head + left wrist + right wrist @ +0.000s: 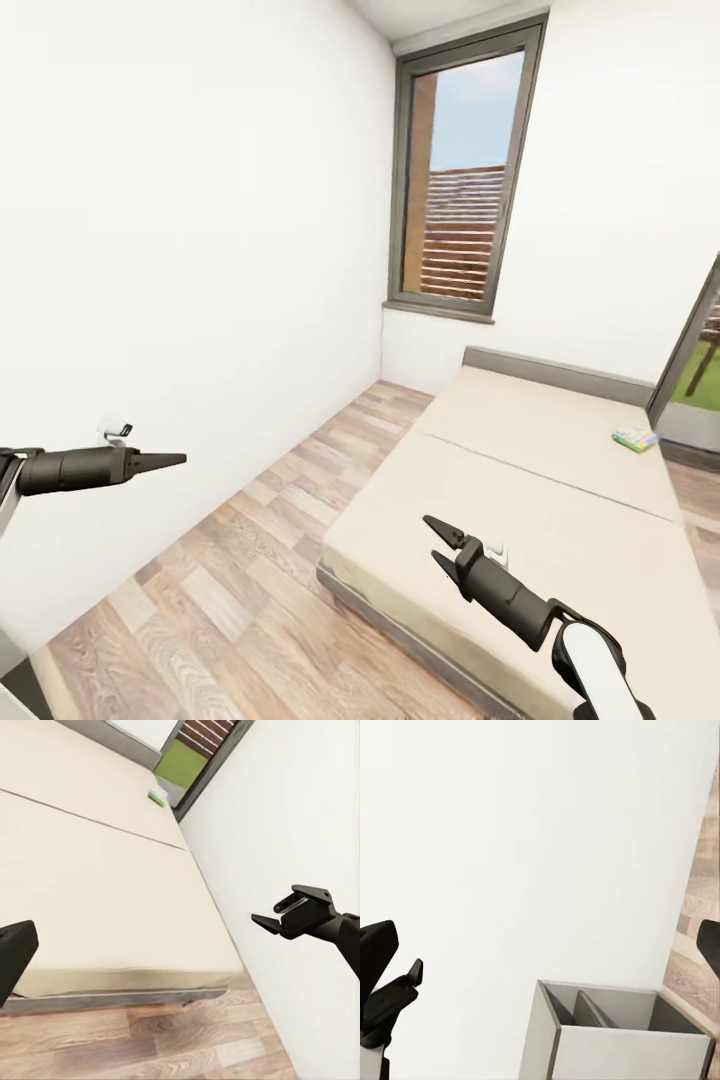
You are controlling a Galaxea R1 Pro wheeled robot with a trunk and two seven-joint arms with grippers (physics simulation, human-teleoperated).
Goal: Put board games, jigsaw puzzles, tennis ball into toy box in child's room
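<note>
One of the board games (636,439), a flat green and blue box, lies on the bed (520,500) at its far right edge beside the glass door; the left wrist view has it (157,796) at the far end of the beige mattress. My right gripper (437,545) hovers open over the bed's near corner, nothing between its fingers. Over the wood floor beside the white wall, my left gripper (172,461) is held level and holds nothing. Its jaws overlap in the head view, but one finger (16,954) sits wide in its wrist view. The table, toy box, puzzles and ball are out of view.
A tall grey-framed window (460,170) stands behind the bed's grey headboard (560,375). A strip of wood floor (250,560) runs between the left wall and the bed. A small white camera (115,431) sits on my left gripper. A grey open box with dividers (615,1035) stands against the wall.
</note>
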